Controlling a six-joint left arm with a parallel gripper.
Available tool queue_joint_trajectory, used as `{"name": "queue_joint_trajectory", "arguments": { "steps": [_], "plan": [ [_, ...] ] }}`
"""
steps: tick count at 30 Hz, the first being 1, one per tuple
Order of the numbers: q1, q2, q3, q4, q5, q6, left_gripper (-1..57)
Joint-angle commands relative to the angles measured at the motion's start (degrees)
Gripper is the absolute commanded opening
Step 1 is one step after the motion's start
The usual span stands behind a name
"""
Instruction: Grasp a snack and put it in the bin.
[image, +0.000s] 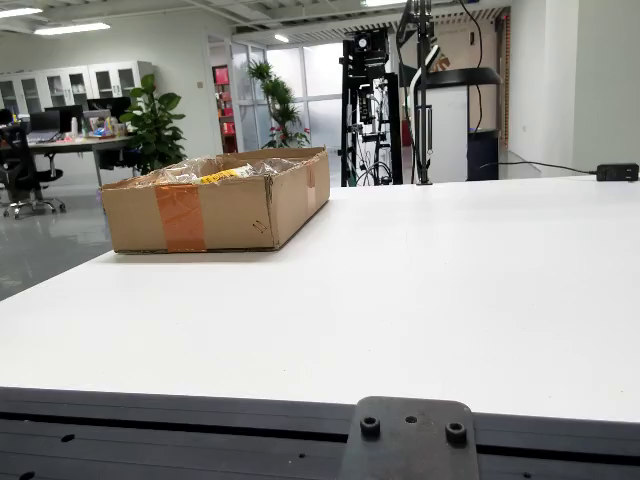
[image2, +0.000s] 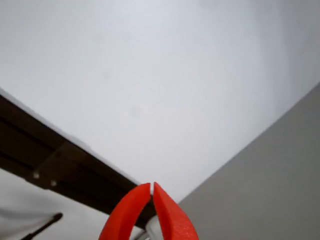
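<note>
Snacks (image: 225, 174) in box (image: 215, 212), fingers (image2: 170, 215) elsewhere

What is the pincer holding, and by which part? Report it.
Nothing. In the view that rides on the gripper, the red pincer has its tips closed together with nothing between them, over the bare white table.

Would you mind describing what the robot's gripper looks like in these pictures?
Only the view that rides on the gripper shows it: the gripper has two smooth, bright red-orange fingers, curved and tapering to narrow tips. No cables or markings are visible on them.
</note>
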Motion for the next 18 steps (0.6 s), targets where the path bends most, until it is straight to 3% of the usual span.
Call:
{"name": "queue_joint_trajectory", "arguments": {
  "steps": [1, 18],
  "plan": [
    [1.78, -0.03, 0.0, 0.1, 0.0, 0.37, 0.3],
    [0.61, -0.05, 0.0, 0.15, 0.0, 0.75, 0.3]
  ]
}}
